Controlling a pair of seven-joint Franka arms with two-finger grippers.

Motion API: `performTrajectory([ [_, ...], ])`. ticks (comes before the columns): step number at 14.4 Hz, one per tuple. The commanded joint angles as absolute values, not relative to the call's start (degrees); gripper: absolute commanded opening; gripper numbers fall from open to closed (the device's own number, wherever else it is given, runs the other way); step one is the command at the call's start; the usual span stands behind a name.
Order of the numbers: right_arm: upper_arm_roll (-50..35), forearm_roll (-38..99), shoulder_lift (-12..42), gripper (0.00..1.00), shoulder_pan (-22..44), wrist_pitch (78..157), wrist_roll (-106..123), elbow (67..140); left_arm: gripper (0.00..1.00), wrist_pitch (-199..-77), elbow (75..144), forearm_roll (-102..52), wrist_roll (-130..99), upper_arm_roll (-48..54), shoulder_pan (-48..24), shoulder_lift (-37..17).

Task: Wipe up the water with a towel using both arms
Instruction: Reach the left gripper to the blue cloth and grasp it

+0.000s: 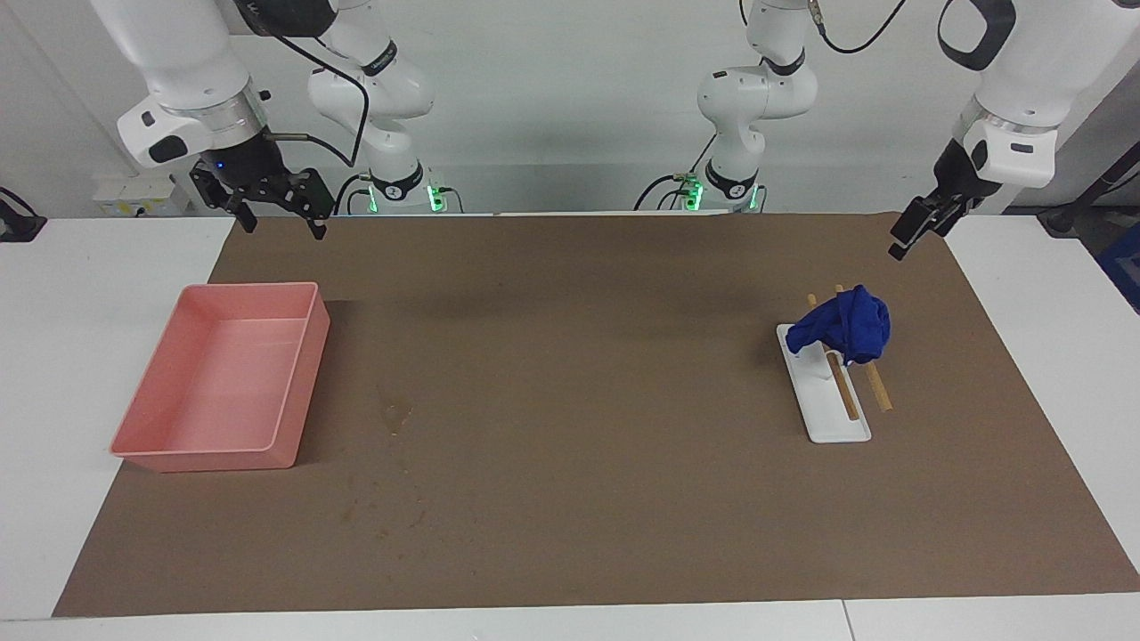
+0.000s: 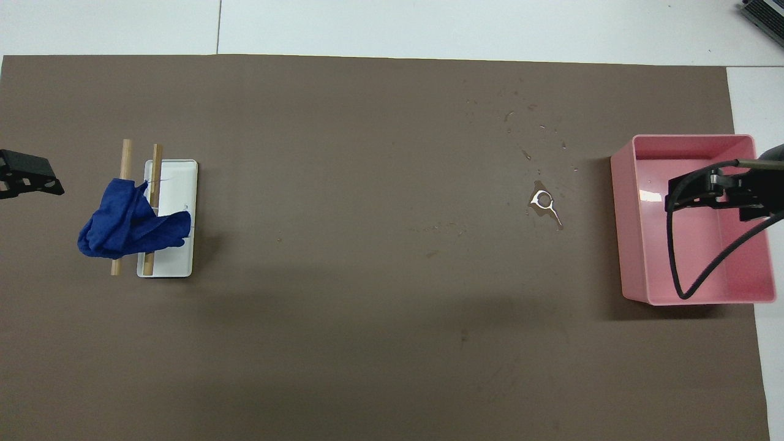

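The blue towel [image 1: 846, 325] hangs bunched over two wooden rods [image 1: 842, 387] on a white rack [image 1: 824, 409] toward the left arm's end of the table; it also shows in the overhead view [image 2: 128, 223]. The water [image 1: 396, 414] is a small glossy blotch on the brown mat beside the pink tray, seen in the overhead view [image 2: 544, 202] too. My left gripper [image 1: 908, 239] hangs in the air near the mat's edge, apart from the towel, and shows in the overhead view [image 2: 30, 177]. My right gripper [image 1: 283, 230] is open, empty and raised over the pink tray [image 2: 698, 190].
The pink tray [image 1: 294, 383] stands empty toward the right arm's end, also in the overhead view [image 2: 625, 233]. Faint speckled marks [image 2: 520, 122] lie on the brown mat [image 1: 570, 499] farther from the robots than the water. A black cable [image 2: 674, 257] loops from the right wrist.
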State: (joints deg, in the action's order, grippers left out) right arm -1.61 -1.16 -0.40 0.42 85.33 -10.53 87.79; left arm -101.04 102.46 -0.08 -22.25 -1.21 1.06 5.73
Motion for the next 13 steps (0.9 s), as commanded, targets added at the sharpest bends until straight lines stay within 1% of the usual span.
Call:
performTrajectory([
  [1,-1.6,-0.4,-1.2,1.00,-0.2,84.8,-9.2,88.5,1.00,-107.5,113.7,0.0,-20.8,-1.1,1.7,11.2],
  [3,-1.6,-0.4,-1.2,1.00,-0.2,84.8,-9.3,88.5,1.00,-109.8,115.0,0.0,-18.4,-1.0,2.1,10.5],
  [6,-1.6,-0.4,-1.2,1.00,-0.2,84.8,-9.4,88.5,1.00,-115.9,119.7,0.0,-18.2,-1.0,1.3,9.3],
  [9,-1.7,-0.4,-1.2,1.00,-0.1,84.8,-9.5,88.5,1.00,-117.4,120.1,1.8,-16.4,-0.8,1.1,6.6],
  [13,-1.7,-0.4,-1.2,1.00,-0.1,84.8,-9.4,88.5,1.00,-118.9,121.5,2.0,-14.9,-0.9,0.4,5.4],
])
